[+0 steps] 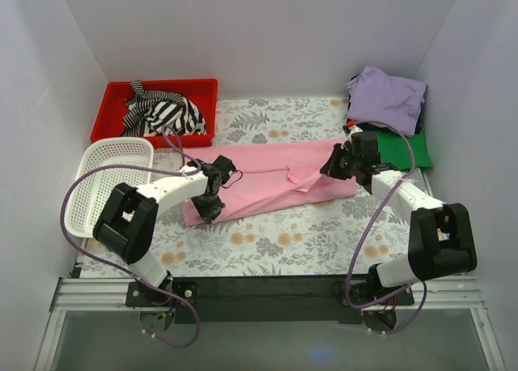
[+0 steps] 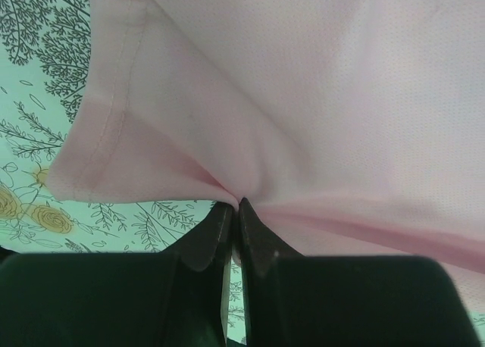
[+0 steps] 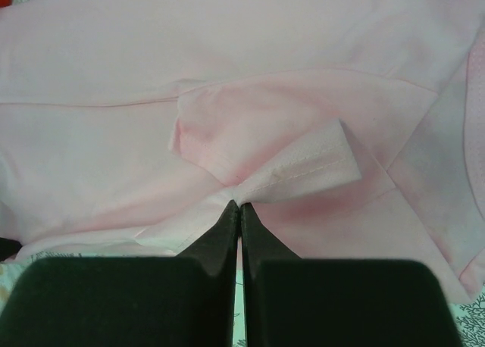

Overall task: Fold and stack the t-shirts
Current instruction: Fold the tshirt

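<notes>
A light pink t-shirt (image 1: pixel 271 176) lies spread lengthwise across the middle of the floral table. My left gripper (image 1: pixel 212 209) sits at its near left corner, shut on a pinch of the pink cloth (image 2: pixel 250 188) by the hem. My right gripper (image 1: pixel 333 167) is at the shirt's right end, shut on a stitched edge of the pink t-shirt (image 3: pixel 303 169) that folds up from the fabric. A lavender t-shirt (image 1: pixel 387 97) lies crumpled at the back right, resting partly on a green one (image 1: pixel 409 148).
A red bin (image 1: pixel 113 116) holding black-and-white striped cloth (image 1: pixel 162 112) stands at the back left. A white mesh basket (image 1: pixel 97 185) sits at the left edge beside my left arm. White walls close in the table on three sides.
</notes>
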`<state>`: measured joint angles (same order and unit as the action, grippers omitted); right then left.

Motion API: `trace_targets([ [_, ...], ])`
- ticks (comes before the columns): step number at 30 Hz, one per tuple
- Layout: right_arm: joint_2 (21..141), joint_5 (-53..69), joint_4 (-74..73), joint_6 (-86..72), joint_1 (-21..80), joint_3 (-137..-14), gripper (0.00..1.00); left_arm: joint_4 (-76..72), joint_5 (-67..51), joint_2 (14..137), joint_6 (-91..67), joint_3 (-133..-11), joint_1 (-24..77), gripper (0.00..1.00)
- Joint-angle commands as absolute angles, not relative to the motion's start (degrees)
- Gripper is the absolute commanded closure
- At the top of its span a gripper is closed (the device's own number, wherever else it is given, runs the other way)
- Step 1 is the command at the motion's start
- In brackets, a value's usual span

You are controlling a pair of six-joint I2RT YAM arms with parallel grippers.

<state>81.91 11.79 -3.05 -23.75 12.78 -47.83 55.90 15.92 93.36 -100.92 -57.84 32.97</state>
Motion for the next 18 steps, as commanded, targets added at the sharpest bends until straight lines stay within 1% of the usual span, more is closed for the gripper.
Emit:
trace_targets([
  [1,82.44,9.76,-4.04,-22.5,12.74,-48.86,0.99,58.27,20.29,93.25,-100.2,-61.6,33.13,0.98],
  [11,85.43,10.2,-4.57,-21.71,12.74,-50.8,0.98,62.22,25.57,94.92,-99.84,-66.88,32.78,0.96],
  [13,85.69,10.19,-4.57,-21.71,12.74,-51.41,0.98,62.23,26.28,95.53,-98.62,-67.15,32.43,0.93],
  [16,85.69,9.85,-4.66,-21.62,12.66,-52.47,0.98,61.44,26.02,96.15,-95.82,-68.03,30.94,0.84],
  [18,85.43,9.49,-4.66,-21.45,12.74,-52.91,0.98,62.04,26.45,97.38,-95.45,-69.51,29.63,0.79],
])
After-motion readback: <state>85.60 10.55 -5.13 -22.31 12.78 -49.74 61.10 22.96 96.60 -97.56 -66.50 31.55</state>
